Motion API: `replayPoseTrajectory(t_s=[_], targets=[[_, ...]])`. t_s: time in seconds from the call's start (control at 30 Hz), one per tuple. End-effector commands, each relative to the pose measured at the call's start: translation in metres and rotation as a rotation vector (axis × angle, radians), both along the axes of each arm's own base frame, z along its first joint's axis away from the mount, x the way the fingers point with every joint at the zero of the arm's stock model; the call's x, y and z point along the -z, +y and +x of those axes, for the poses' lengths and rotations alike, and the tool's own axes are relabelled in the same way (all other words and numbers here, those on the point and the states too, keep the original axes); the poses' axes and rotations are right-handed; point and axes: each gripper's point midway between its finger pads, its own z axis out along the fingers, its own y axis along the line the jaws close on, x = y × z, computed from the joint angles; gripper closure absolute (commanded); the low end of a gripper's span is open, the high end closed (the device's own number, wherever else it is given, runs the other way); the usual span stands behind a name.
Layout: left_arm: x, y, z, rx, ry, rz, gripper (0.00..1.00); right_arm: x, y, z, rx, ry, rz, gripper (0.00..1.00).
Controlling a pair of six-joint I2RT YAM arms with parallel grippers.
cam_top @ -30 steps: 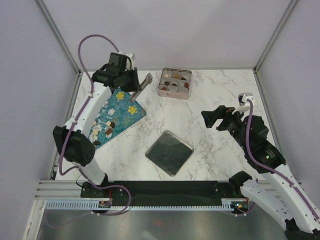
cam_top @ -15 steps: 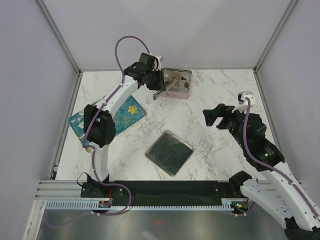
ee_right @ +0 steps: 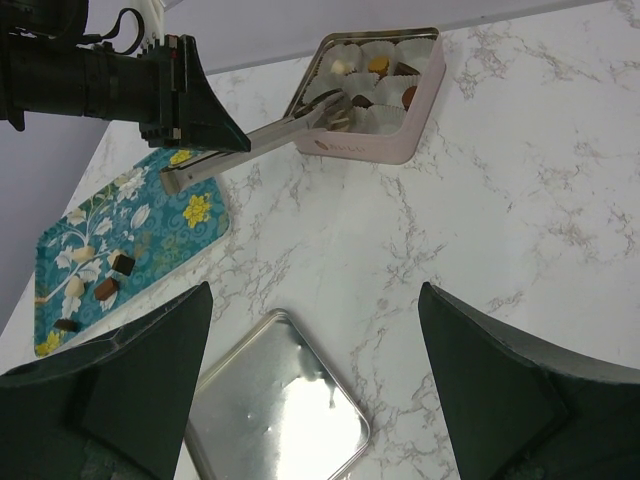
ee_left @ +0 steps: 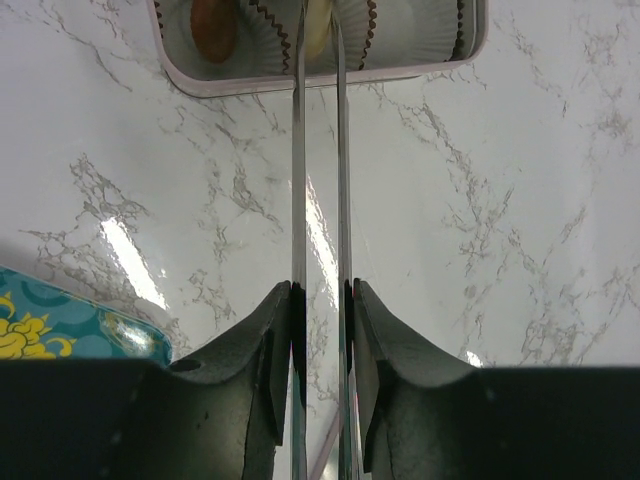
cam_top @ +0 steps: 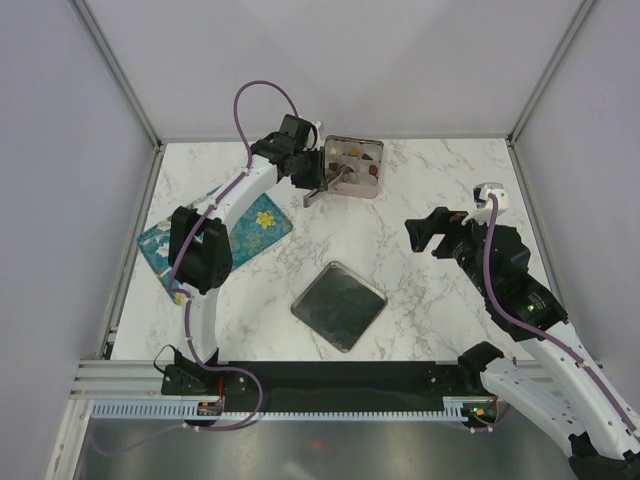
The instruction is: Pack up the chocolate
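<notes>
**Desk:** Where did you have the left gripper [ee_left: 320,292]?

**Me:** Top centre of the overhead view, reaching toward the tin [ee_left: 300,86]. It was clamped tight on the handle end of the tongs [ee_left: 318,180]. In its own camera the two blades ran from the fingers straight up the frame and over the tin's near rim.

**Desk:** And the chocolate [ee_right: 105,290]?

**Me:** In two places. Inside the tin, a pale piece [ee_left: 318,30] showed right between the blade tips at the top edge of the wrist frame. It was at the far end of the tongs, well apart from the fingers. I could not tell whether the tips were pinching it. A reddish-brown piece [ee_left: 212,28] sat in a paper cup [ee_left: 250,50] just left of the blades.

**Desk:** The rest?

**Me:** On the blue floral tray [ee_right: 150,215], lower left in the right wrist frame. I saw a few dark, brown and whitish pieces there, well apart from the left gripper.

**Desk:** And the right gripper [ee_right: 315,292]?

**Me:** It hung at the right of the overhead view with its jaws spread wide and empty, well apart from both tin and tray. Its camera showed the shiny square lid [ee_right: 275,400] lying flat on the marble table [ee_right: 480,220], bottom centre.
</notes>
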Motion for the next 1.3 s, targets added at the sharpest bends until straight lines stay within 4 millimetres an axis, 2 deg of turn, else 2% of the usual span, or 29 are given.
replayPoseTrajectory(t_s=[0.0, 0.23, 0.5, 0.73, 0.87, 0.93, 0.97, 1.0, 1.03, 1.07, 1.1, 1.13, 1.17, 1.2, 1.23, 1.27], targets=[[-0.020, -0.003, 0.011, 0.023, -0.095, -0.005, 0.65, -0.018, -0.001, 0.000, 0.006, -0.043, 0.014, 0.07], [-0.024, -0.003, 0.011, 0.023, -0.107, -0.006, 0.61, -0.016, -0.001, 0.000, 0.007, -0.039, 0.015, 0.07], [-0.044, 0.001, 0.014, 0.006, -0.155, -0.002, 0.59, -0.016, -0.001, 0.000, 0.007, -0.039, 0.015, 0.08], [-0.089, 0.017, 0.007, -0.041, -0.245, 0.001, 0.59, -0.015, 0.000, 0.000, 0.003, -0.036, 0.016, 0.08], [-0.113, 0.035, -0.009, -0.064, -0.298, 0.019, 0.59, -0.013, 0.000, 0.000, 0.002, -0.033, 0.019, 0.07], [-0.117, 0.042, -0.017, -0.077, -0.303, 0.037, 0.59, -0.012, 0.002, 0.000, -0.005, -0.031, 0.023, 0.07], [-0.110, 0.050, -0.022, -0.094, -0.286, 0.063, 0.59, -0.012, 0.003, 0.000, -0.009, -0.029, 0.025, 0.07], [-0.116, 0.062, -0.032, -0.122, -0.284, 0.085, 0.59, -0.012, 0.004, -0.001, -0.015, -0.029, 0.028, 0.07], [-0.113, 0.079, -0.035, -0.183, -0.283, 0.144, 0.58, -0.012, 0.004, -0.001, -0.018, -0.027, 0.029, 0.07], [-0.102, 0.091, -0.044, -0.217, -0.254, 0.187, 0.57, -0.013, 0.005, -0.002, -0.021, -0.031, 0.032, 0.07], [-0.103, 0.112, -0.055, -0.277, -0.249, 0.252, 0.55, -0.014, 0.005, -0.003, -0.023, -0.034, 0.037, 0.07], [-0.101, 0.124, -0.063, -0.306, -0.236, 0.281, 0.54, -0.014, 0.004, -0.004, -0.023, -0.034, 0.040, 0.07], [-0.086, 0.138, -0.073, -0.338, -0.193, 0.315, 0.54, -0.014, 0.004, -0.005, -0.028, -0.038, 0.043, 0.07], [-0.082, 0.149, -0.081, -0.358, -0.171, 0.333, 0.53, -0.014, 0.005, -0.006, -0.029, -0.037, 0.046, 0.07], [-0.086, 0.165, -0.093, -0.392, -0.163, 0.333, 0.53, -0.014, 0.006, -0.007, -0.037, -0.036, 0.050, 0.07], [-0.070, 0.175, -0.105, -0.404, -0.116, 0.353, 0.53, -0.012, 0.007, -0.007, -0.040, -0.034, 0.052, 0.08]])
